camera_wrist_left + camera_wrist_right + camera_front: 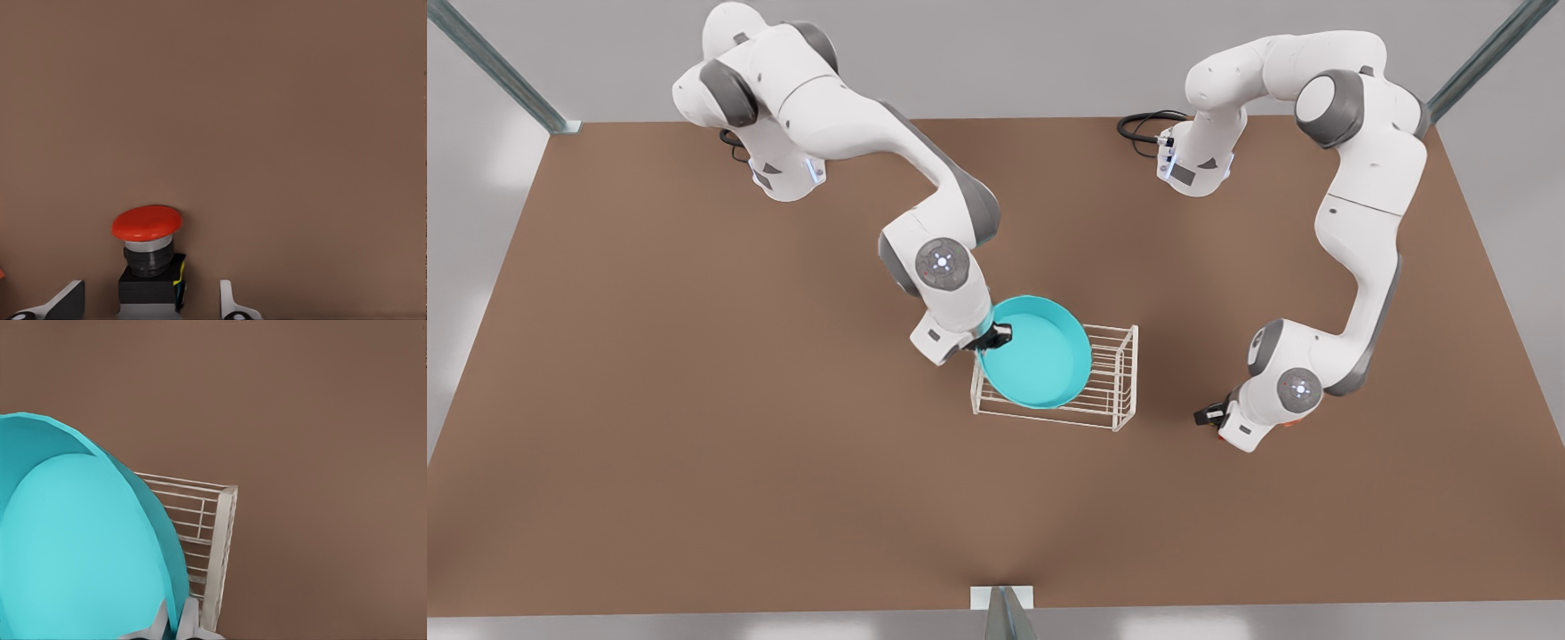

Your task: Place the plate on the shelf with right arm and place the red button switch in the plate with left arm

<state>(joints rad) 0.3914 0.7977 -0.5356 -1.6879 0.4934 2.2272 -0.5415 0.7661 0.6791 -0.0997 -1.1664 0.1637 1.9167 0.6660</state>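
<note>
Brown and matte, the table (694,400) spreads across the front view, and on it stands the shelf (1116,378), a small white wire rack of thin bars with upright corner posts. Over the rack sits the plate (1040,356), a plain turquoise dish with a raised rim, tilted and covering most of the rack's top. The right gripper (989,338) is clamped on the plate's rim on the front view's left. Toward the front view's right, the left gripper (1214,416) hangs low over the table, well apart from the rack, with a sliver of red at its side.

From the left wrist view, the red button switch (148,257) stands upright on the table between the spread fingers (230,303): a smooth domed red cap, a grey collar, a boxy black body. Neither finger touches it.

From the right wrist view, the smooth turquoise dish rises large beside the wire rack's corner post, its rim pinched between the pale fingertips (190,620).
</note>
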